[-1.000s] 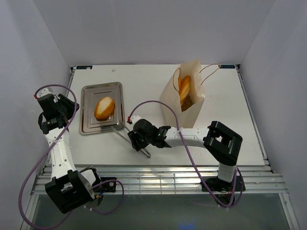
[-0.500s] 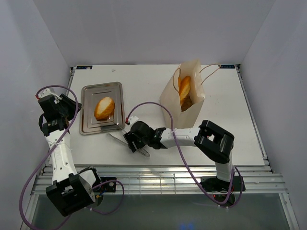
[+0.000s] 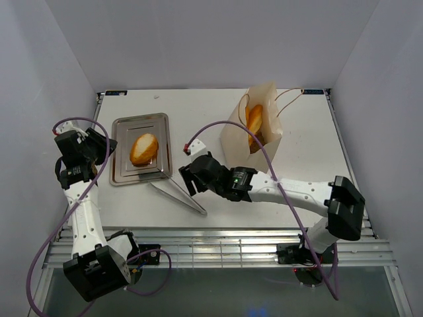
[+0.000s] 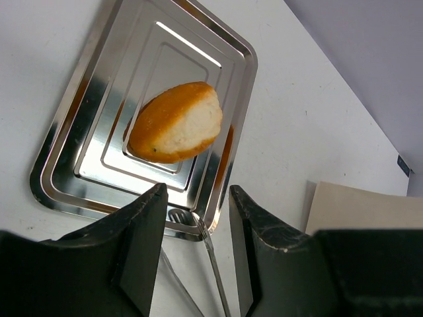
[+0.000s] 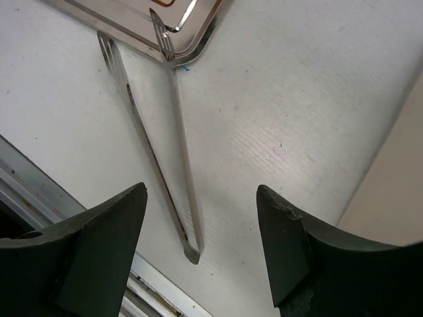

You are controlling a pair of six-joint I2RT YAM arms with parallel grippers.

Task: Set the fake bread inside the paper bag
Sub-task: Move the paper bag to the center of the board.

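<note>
Bread roll (image 4: 175, 122) on tray (image 4: 246, 63), beyond left gripper (image 4: 196, 208)

Steel tray (image 3: 125, 132) — shiny, rectangular, stepped floor — lies flat on the left half of the white table (image 3: 198, 125). Metal tongs (image 3: 180, 197) lie flat at the tray's near right corner, arms spread: one tip overlaps the rim, the other sits just beside it. Joined end points toward the slatted metal rail (image 3: 218, 241) at the near edge. Plain pale walls (image 3: 211, 39) on three sides.

White table (image 3: 317, 145) w/ pale walls (image 3: 211, 39)
</note>
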